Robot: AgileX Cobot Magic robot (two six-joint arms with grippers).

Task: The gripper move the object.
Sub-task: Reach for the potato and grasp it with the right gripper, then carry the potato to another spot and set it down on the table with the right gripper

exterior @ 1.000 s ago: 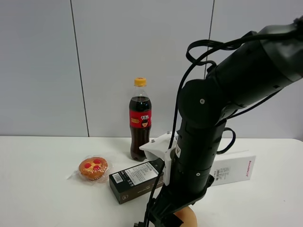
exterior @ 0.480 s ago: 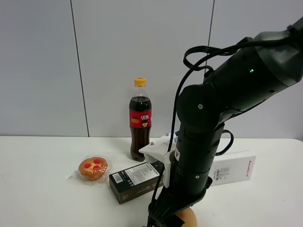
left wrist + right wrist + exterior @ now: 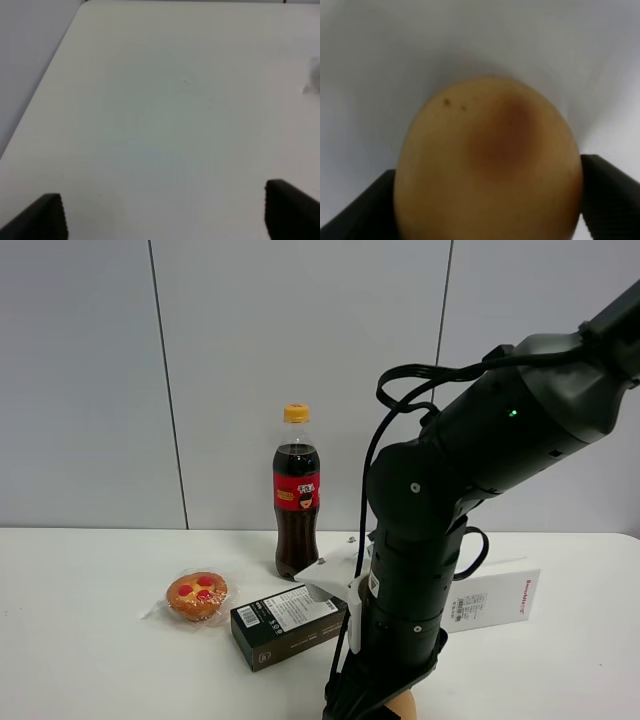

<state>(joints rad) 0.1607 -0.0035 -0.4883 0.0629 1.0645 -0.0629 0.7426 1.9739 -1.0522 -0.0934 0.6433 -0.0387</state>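
The object, a round yellow-orange peach with a reddish blush spot, fills the right wrist view. It lies on the white table between the two black fingers of my right gripper, which stand wide apart at its sides. In the high view only a sliver of the peach shows at the bottom edge, under the bulky dark right arm, which hides the jaws. My left gripper is open and empty over bare white table; it does not show in the high view.
A cola bottle stands at the back. A plastic-wrapped muffin lies to the left, a black box just left of the right arm, and a white box behind it to the right.
The right arm has sunk lower and its hand has shifted slightly right over the peach, so less of the peach shows in the high view. Nothing else has moved.
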